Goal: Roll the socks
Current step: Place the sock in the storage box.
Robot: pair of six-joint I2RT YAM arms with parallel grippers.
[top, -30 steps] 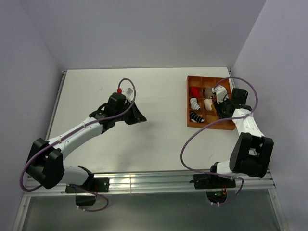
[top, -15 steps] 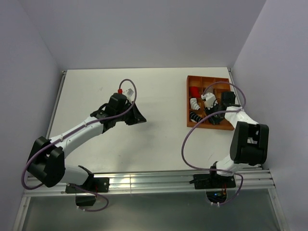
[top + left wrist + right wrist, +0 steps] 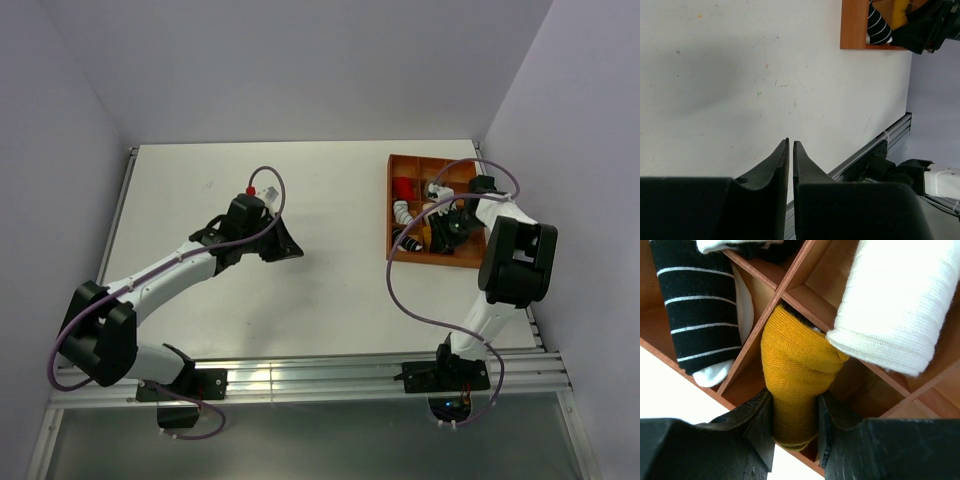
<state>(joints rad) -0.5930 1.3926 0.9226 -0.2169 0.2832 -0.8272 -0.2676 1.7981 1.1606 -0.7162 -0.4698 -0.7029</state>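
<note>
White bench (image 3: 330, 300) spreads under pale lilac walls, with an orange divided tray (image 3: 391, 190) at its far right. The right fingers (image 3: 764, 420) are down in the tray, pinching the mustard sock (image 3: 792, 385), which lies in a compartment at the tray's edge. Across one divider, the black sock with thin white stripes (image 3: 697, 310) lies in the neighbouring compartment, its white toe towards the tray's edge. A white ribbed sock roll (image 3: 895, 305) touches the mustard sock's far end. The left fingers (image 3: 784, 165) hang over bare bench, well apart from the tray, pressed almost together and holding nothing.
</note>
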